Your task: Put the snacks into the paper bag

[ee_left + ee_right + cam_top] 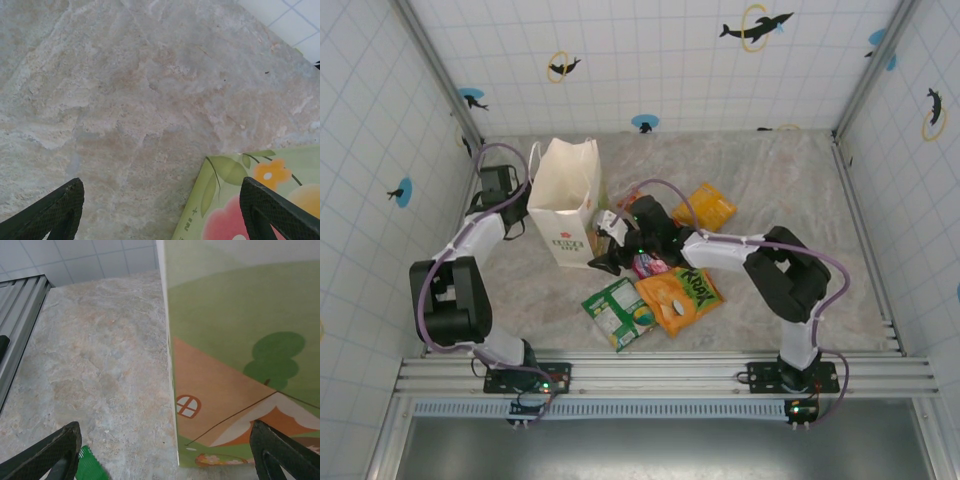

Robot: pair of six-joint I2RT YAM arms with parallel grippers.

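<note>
The bag is stood upright at the back left of the table. The right fingers are spread wide and empty, with the bag's printed side looming just ahead. The left fingers are likewise held wide open on nothing, a bag corner caught beside one. Scattered right of the bag are the green packet, orange packet and yellow packet. The pink packet is half hidden beneath the right arm.

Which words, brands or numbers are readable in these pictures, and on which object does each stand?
No text can be quoted with certainty.
Large orange packet: big green letters, tilted, not clearly readable.
Paper bag: small red-and-green logo, too small to read.
Green packet: print too blurred to read.
</note>
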